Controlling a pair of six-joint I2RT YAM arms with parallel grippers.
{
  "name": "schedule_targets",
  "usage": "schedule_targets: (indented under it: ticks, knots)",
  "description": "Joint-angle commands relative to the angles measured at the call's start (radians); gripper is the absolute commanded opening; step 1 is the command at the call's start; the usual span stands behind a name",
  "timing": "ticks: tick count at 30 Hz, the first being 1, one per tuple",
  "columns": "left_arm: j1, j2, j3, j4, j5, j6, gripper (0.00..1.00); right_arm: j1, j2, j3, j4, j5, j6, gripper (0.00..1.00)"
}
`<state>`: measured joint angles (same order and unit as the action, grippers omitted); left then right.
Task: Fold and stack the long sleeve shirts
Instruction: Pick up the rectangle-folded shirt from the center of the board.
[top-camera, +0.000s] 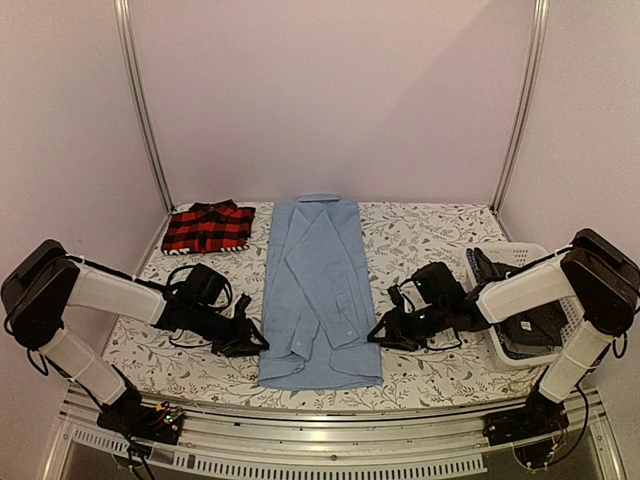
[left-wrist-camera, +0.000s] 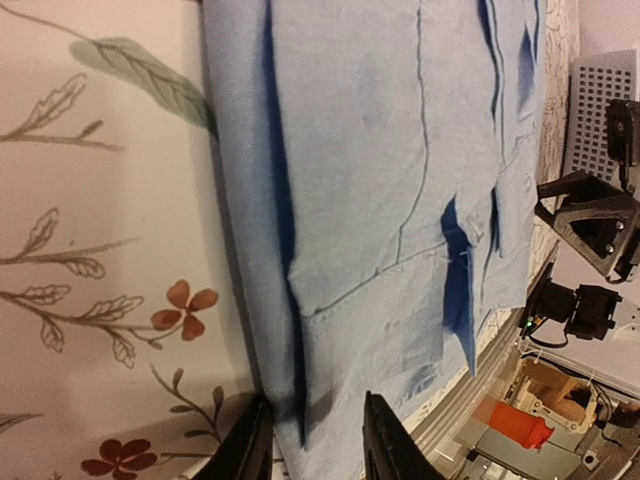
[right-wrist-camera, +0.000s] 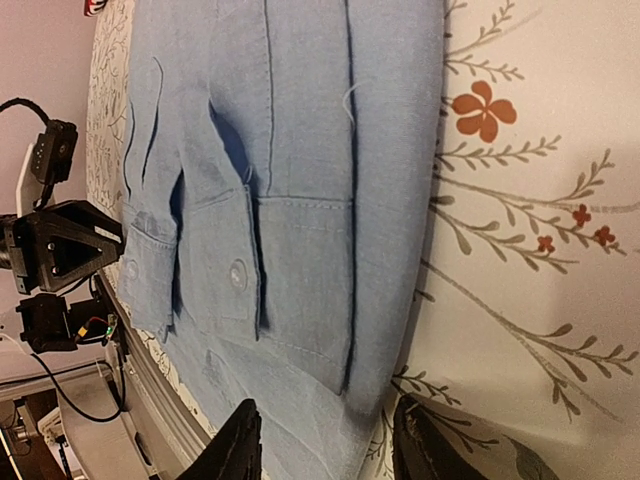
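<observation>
- Light blue shirt (top-camera: 318, 290) lies flat in the middle of the table (top-camera: 425, 238), sleeves folded in, collar at the far end.
- Left jaws stand narrowly apart, straddling its left edge near the hem.
- Right jaws stand wider, straddling the right edge.
- Plaid shirt (top-camera: 208, 227) sits folded, far left.

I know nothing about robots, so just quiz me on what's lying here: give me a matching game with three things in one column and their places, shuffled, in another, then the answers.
Things:
1. plain light blue button-front cloth shirt
2. red-and-black plaid cloth shirt
3. white plastic basket

Places:
A. far left corner of the floral-patterned table, folded small
B. right edge of the table, dark clothes inside
C. middle of the table, laid lengthwise, collar at the far end

Pairs: 1-C, 2-A, 3-B.
</observation>
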<state>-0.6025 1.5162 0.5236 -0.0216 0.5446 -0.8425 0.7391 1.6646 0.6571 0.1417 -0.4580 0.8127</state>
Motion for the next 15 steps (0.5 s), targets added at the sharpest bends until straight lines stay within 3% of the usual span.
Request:
schedule_targets:
  ticks: [1, 15]
  knots:
    - [-0.018, 0.006, -0.018, -0.050, -0.019, -0.004, 0.31, -0.006, 0.018, -0.016, 0.020, -0.007, 0.001, 0.43]
    - [-0.047, 0.035, -0.014, -0.067, -0.001, -0.009, 0.32, -0.014, 0.038, -0.012, 0.048, -0.017, 0.011, 0.38]
